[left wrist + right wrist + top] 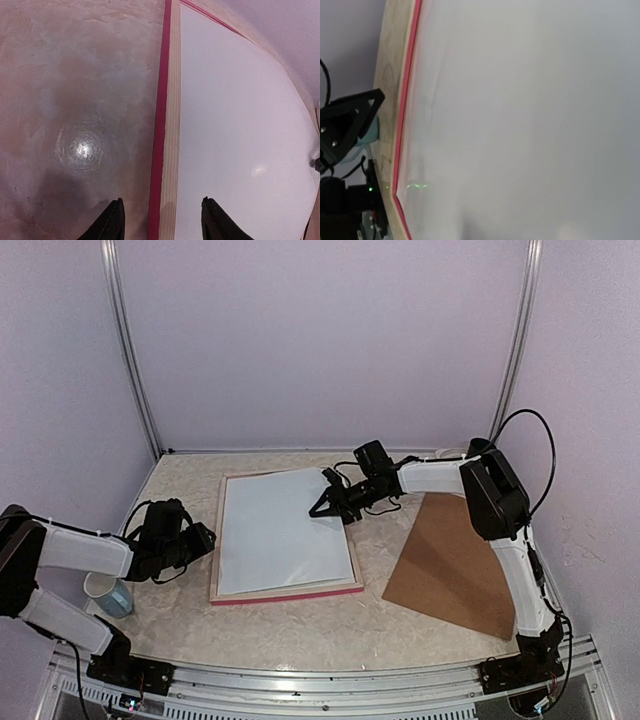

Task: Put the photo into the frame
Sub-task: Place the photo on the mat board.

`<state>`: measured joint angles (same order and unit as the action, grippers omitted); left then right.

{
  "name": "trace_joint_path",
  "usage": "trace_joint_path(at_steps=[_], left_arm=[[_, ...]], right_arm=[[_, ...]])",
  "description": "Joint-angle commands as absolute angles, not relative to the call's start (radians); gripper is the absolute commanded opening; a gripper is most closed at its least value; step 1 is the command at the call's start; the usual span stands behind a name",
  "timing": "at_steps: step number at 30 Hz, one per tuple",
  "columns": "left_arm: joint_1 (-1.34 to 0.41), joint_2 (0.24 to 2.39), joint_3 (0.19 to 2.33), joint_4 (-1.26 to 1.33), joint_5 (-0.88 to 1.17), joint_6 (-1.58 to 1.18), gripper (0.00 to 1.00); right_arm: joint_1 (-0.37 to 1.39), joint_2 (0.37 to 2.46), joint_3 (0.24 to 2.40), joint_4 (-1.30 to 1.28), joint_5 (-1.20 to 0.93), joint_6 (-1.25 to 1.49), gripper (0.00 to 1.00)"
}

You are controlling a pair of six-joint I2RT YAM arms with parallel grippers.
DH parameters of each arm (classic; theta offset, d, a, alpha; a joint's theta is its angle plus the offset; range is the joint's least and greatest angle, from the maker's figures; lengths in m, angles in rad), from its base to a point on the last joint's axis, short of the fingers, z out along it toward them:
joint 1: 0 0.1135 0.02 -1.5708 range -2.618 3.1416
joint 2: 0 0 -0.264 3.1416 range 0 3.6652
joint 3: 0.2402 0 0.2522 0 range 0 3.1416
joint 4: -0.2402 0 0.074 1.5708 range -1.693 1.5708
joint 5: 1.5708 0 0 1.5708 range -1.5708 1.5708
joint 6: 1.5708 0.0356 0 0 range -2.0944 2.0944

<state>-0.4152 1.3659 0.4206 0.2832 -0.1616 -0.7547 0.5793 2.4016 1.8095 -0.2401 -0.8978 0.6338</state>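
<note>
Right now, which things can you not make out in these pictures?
- White sheet in the frame: all views show a blank side; any print is hidden.
- Right pincer: jaws too small and dark in top view, absent from its wrist view.
- Cup: partly hidden by the left arm, top view.

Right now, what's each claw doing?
Left claw: open at the frame's left edge, holding nothing.
Right claw: above the frame's far corner; cannot be told.

no readable txt, labels, nos. or signs in any view.
</note>
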Motion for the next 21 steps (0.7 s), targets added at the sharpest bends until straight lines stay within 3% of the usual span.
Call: trace_joint_path(at_steps=[1,9,21], left_arm=[[-0.407,1.376,0.42,0.299,-0.151,-0.753,0.52],[-0.407,1.369,0.415,0.302,-0.151,-0.758,0.52],[-0.407,1.355,0.409,0.301,-0.15,-0.762,0.53]], right_arm=[[0.576,2.397,1.857,-0.348,-0.832,0.578,0.47],[0.578,2.359,1.906,-0.491,-0.668,0.506,0.61],[0.577,2.328,1.941,-0.564,-0.56,0.47,0.67]])
